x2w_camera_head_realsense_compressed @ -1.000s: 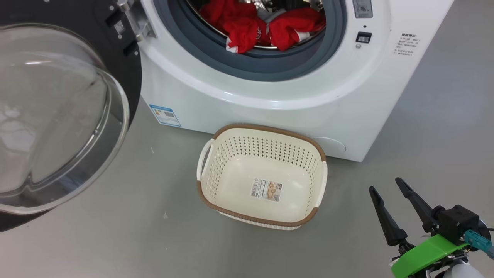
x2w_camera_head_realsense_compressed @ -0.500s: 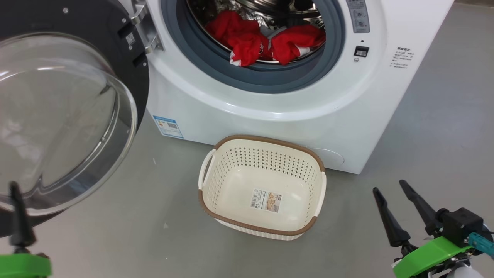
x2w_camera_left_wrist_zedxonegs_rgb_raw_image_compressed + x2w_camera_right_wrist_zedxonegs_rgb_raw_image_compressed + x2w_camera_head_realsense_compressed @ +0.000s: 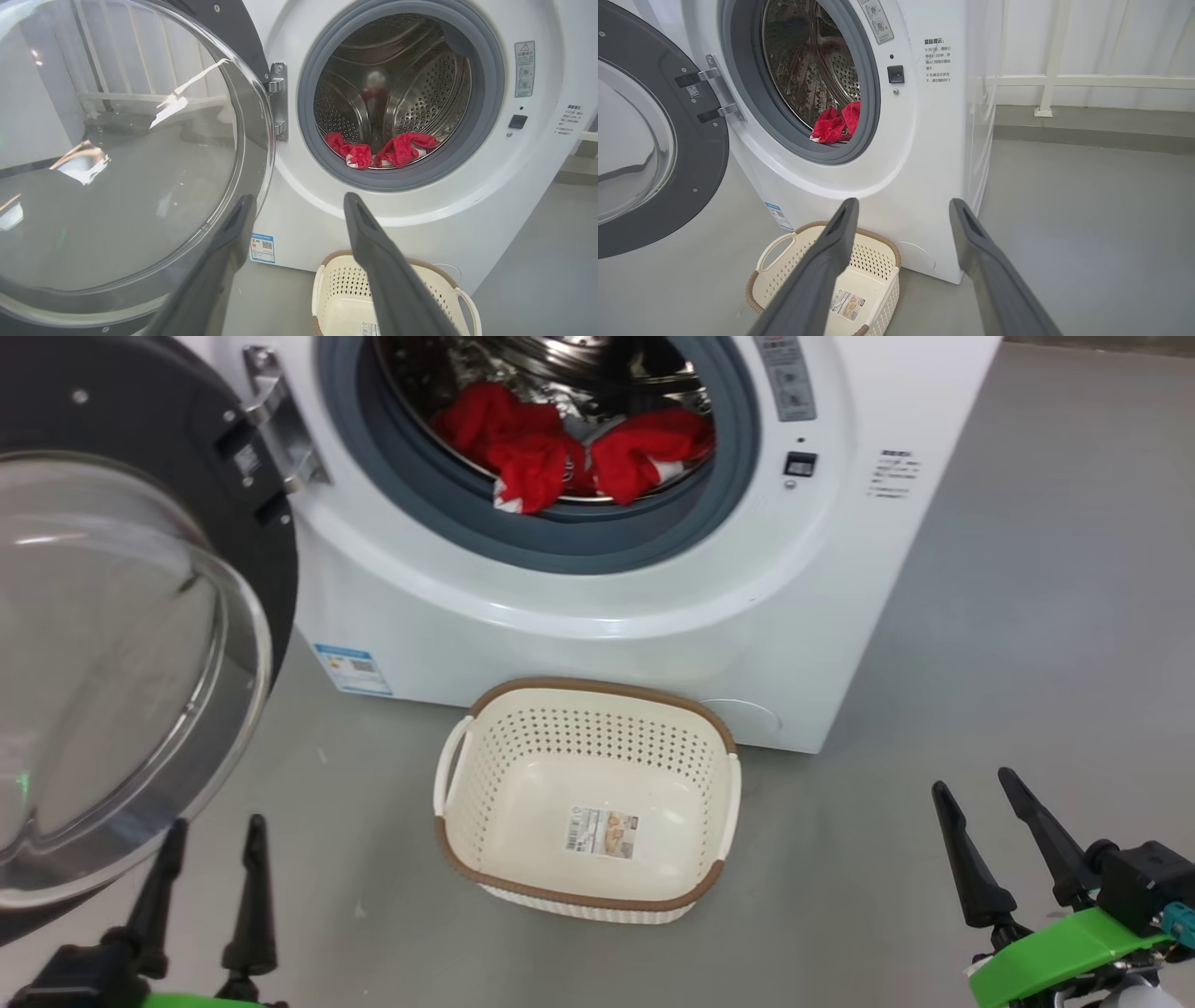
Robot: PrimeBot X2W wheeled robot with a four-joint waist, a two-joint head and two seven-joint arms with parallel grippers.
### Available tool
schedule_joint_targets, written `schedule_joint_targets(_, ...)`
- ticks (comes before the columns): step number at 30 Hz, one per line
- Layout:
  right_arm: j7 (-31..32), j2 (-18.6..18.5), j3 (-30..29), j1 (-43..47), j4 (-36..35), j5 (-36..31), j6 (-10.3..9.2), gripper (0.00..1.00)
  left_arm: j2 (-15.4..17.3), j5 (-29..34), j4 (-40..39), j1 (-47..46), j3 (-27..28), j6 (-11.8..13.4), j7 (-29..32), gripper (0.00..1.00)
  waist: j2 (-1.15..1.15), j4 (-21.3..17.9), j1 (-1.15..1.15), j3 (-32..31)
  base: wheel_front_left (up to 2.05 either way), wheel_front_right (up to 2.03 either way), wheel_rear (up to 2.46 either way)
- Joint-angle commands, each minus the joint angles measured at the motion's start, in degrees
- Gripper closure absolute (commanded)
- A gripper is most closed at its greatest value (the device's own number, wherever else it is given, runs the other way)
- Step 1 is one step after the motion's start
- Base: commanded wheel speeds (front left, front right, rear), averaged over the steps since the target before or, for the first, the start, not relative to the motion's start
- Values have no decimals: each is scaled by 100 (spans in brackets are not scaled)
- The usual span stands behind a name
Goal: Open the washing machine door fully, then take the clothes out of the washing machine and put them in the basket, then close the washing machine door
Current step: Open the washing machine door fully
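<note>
Since the door (image 3: 131,644) is hanging wide open off its hinge on the left, I'd call step one done, so unloading is up next. The red clothes (image 3: 560,453) sit in a heap at the front lip of the drum, just behind the grey rubber ring. The basket (image 3: 597,686) is on the floor, tucked against the bottom front edge of the washer (image 3: 597,644), right under the opening.

Both claws are spread apart with nothing in them. The left gripper (image 3: 217,826) is low beside the door glass, and the right gripper (image 3: 973,782) is off to the basket's right, well clear of it.

Next move as I see it: reach one arm into the drum, pinch a good bunch of fabric and lift it over the ring without snagging.

Writing-wise:
- a blue label (image 3: 353,669) low on the front
- a grey warning strip (image 3: 789,373) right of the opening
- a block of Chinese print (image 3: 894,473) further right
- a barcode sticker (image 3: 602,831) on the basket's bottom

None of it is sharp enough for me to read.
</note>
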Motion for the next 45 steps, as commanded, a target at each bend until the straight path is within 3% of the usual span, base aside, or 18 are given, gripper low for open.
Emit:
schedule_joint_targets(1,-52,-76,56,34,-149,-20,28,0,90,5,-181,-43,86,-31,-22,0,0,-167,0,-17,0,0,0)
schedule_joint_targets(7,-52,-40,-134,50,-191,-14,28,0,9,-104,-267,22,-255,-31,-22,0,0,-529,0,8,0,0,0)
schedule_joint_targets(25,-52,25,-422,76,-280,-25,28,0,57,-275,-537,310,-532,-32,-22,0,0,-1329,0,15,0,0,0)
schedule_joint_targets(45,-52,61,-555,187,-312,-42,28,0,20,-306,-665,334,-545,-32,-22,0,0,-1431,0,-71,0,0,0)
